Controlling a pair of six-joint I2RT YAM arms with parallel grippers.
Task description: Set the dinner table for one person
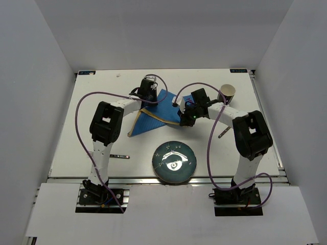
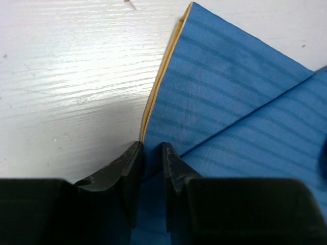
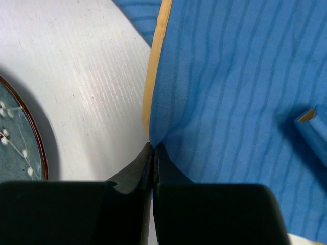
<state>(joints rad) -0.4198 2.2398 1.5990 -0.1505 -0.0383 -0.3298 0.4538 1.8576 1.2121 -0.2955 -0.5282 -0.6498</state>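
Your left claw (image 2: 152, 153) is nearly closed and pinches the yellow edge of the blue mat (image 1: 153, 115). That mat lies bunched and partly folded in the middle of the dinner table (image 1: 87, 148), the big white top under everything. Your right claw (image 3: 153, 149) is squeezed tight on another edge of the mat.

I think you are spreading the mat out. Grip firmly with both claws, pull them apart slowly and evenly, stay low, and lay the mat flat. Mind the plate (image 1: 174, 162) near you and the cup (image 1: 227, 92) at the far right.

Only the top view shows the whole mat and the cup. Only the wrist views show each pinch up close.
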